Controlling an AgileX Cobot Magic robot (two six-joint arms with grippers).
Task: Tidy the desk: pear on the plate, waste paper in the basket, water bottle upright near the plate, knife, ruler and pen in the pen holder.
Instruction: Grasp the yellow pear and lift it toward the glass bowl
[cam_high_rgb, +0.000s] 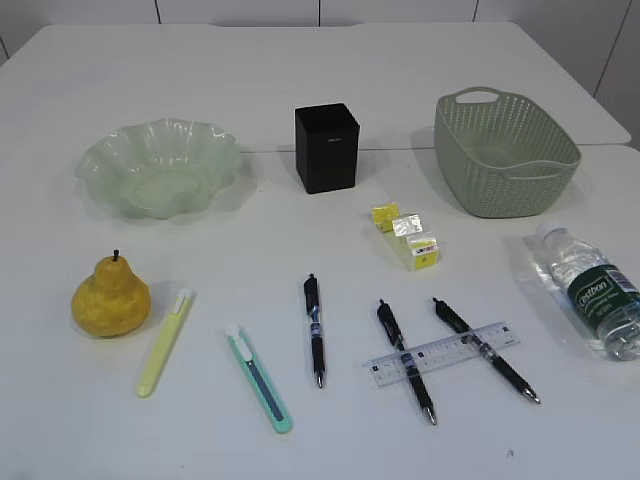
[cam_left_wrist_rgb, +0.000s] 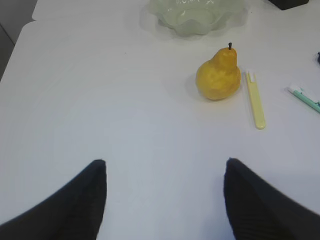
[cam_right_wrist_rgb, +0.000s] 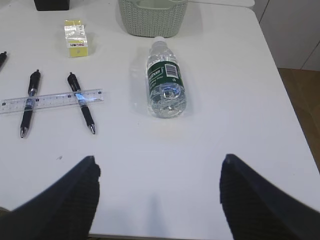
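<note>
The pear (cam_high_rgb: 110, 297) stands at the desk's front left, ahead of the empty green plate (cam_high_rgb: 100, 160). A yellow knife (cam_high_rgb: 165, 342) and a green knife (cam_high_rgb: 258, 378) lie beside it. Three pens (cam_high_rgb: 315, 330) lie near the front; two are crossed by the clear ruler (cam_high_rgb: 445, 352). Waste paper (cam_high_rgb: 405, 237) sits between the black pen holder (cam_high_rgb: 327, 148) and the basket (cam_high_rgb: 505, 150). The water bottle (cam_high_rgb: 590, 290) lies on its side at the right. My left gripper (cam_left_wrist_rgb: 165, 162) hovers open, short of the pear (cam_left_wrist_rgb: 218, 75). My right gripper (cam_right_wrist_rgb: 157, 160) is open, short of the bottle (cam_right_wrist_rgb: 165, 80).
The desk's right edge (cam_right_wrist_rgb: 285, 95) runs well to the right of the bottle, with floor beyond it. In the left wrist view the desk's left edge (cam_left_wrist_rgb: 20, 40) shows at the upper left. Neither arm shows in the exterior view.
</note>
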